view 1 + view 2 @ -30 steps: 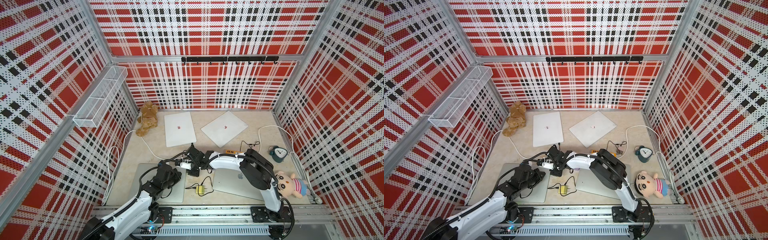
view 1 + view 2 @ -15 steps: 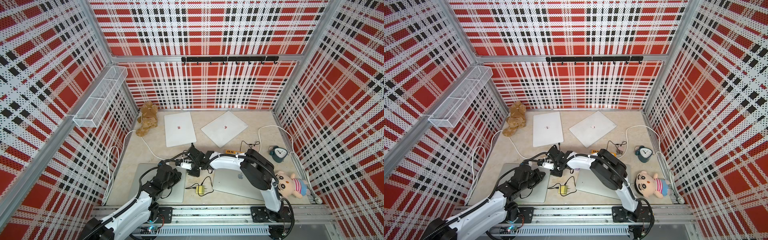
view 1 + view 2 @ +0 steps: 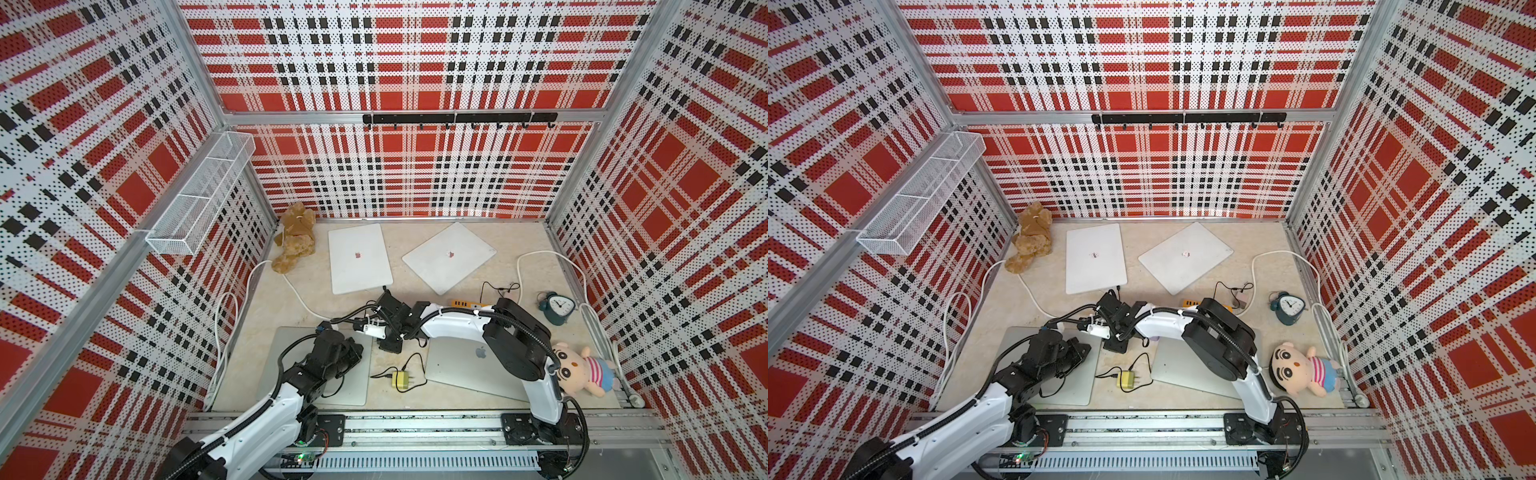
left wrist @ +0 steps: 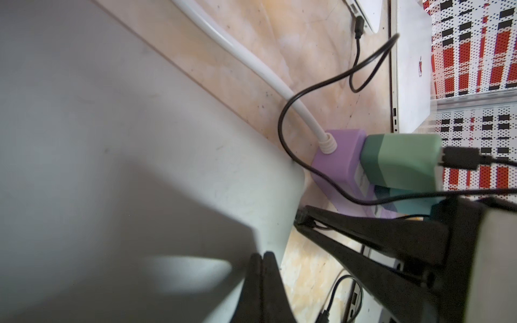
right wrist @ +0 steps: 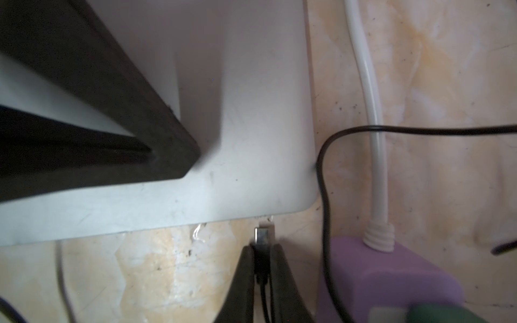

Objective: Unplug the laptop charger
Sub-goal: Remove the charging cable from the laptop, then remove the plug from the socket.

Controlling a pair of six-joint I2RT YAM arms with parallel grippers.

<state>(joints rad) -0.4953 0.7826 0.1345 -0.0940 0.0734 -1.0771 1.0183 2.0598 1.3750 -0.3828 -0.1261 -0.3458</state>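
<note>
**Jaws grip the charger plug (image 5: pixel 262 237)**

The right jaws clamp the charger plug, its metal tip bared just beside the grey laptop (image 3: pixel 353 386), lower left in a top view. The left jaws sit shut over its lid.

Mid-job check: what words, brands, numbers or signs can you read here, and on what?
No words or numbers are readable.
Apple logo, no lettering: closed silver-grey laptop beside the striped-shirt plush doll.
Small red logo, shape unclear: straight-lying white laptop at the back.
Small red logo, shape unclear: tilted white laptop at the back.
Dial marks, too small to read: dark teal alarm clock.
</note>
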